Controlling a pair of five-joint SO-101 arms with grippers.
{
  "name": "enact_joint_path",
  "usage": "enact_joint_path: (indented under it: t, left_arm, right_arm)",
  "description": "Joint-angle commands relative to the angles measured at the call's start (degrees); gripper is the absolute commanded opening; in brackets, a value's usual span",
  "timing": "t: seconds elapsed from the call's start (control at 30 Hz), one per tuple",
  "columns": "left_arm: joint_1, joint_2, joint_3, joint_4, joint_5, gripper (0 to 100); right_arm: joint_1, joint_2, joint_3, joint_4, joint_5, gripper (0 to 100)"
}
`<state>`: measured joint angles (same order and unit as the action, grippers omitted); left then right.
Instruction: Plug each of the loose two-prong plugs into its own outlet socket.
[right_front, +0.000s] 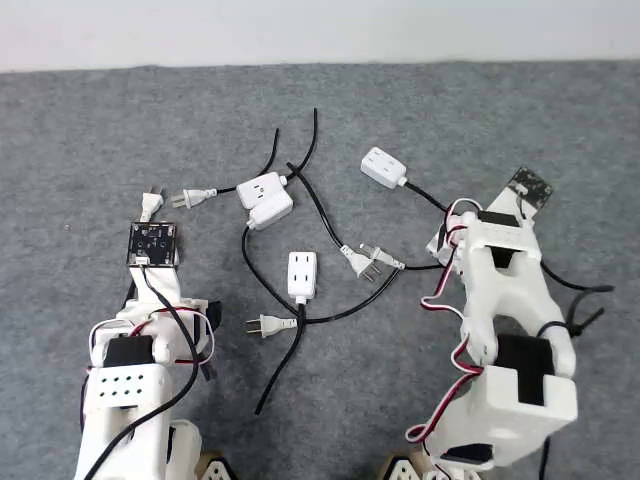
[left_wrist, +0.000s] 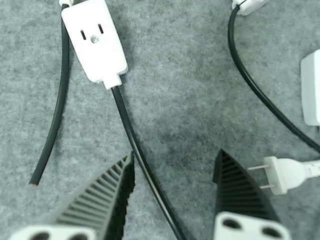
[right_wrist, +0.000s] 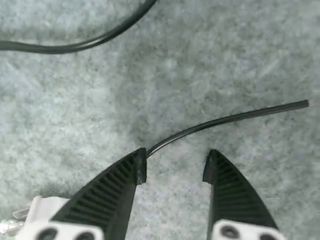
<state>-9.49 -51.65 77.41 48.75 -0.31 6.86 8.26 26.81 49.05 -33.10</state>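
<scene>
Five white outlet sockets lie on the grey carpet: two side by side, one at the back (right_front: 382, 167), one in the middle (right_front: 302, 275) and one by my left gripper. Loose white two-prong plugs lie at the left (right_front: 190, 198), at the centre right (right_front: 365, 262) and near the front (right_front: 262, 324). My left gripper (left_wrist: 176, 160) is open just above the carpet, straddling a black cable (left_wrist: 145, 170). A socket (left_wrist: 97, 42) lies ahead of it and a plug (left_wrist: 280, 175) lies beside one finger. My right gripper (right_wrist: 176, 157) is open over a cable (right_wrist: 225, 120), holding nothing.
Black cables (right_front: 300, 180) loop and cross between the sockets. A cut cable end (right_front: 258, 410) lies near the front. The left arm (right_front: 150, 330) stands at the front left and the right arm (right_front: 510, 290) at the right. Part of a white plug (right_wrist: 30, 215) peeks out beside a right finger.
</scene>
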Motion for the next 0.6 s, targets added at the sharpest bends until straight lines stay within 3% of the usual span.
enact_joint_path:
  t: [0.0,0.07,0.33,0.57]
  left_arm:
    - [-0.1,-1.0,-0.3,-0.8,-0.5,24]
    - [-0.1,-1.0,-0.3,-0.8,-0.5,24]
    - [-0.1,-1.0,-0.3,-0.8,-0.5,24]
    - [-0.1,-1.0,-0.3,-0.9,-0.5,24]
  right_arm:
    - [0.7,-0.4,-3.2,0.6,-0.3,7.8]
    - [1.5,-0.4,-3.3,-0.2,0.9,0.2]
    - [6.2,-1.1,-3.6,1.1,3.3,0.8]
    - [3.8,-0.4,-7.7,9.1,3.0,1.0]
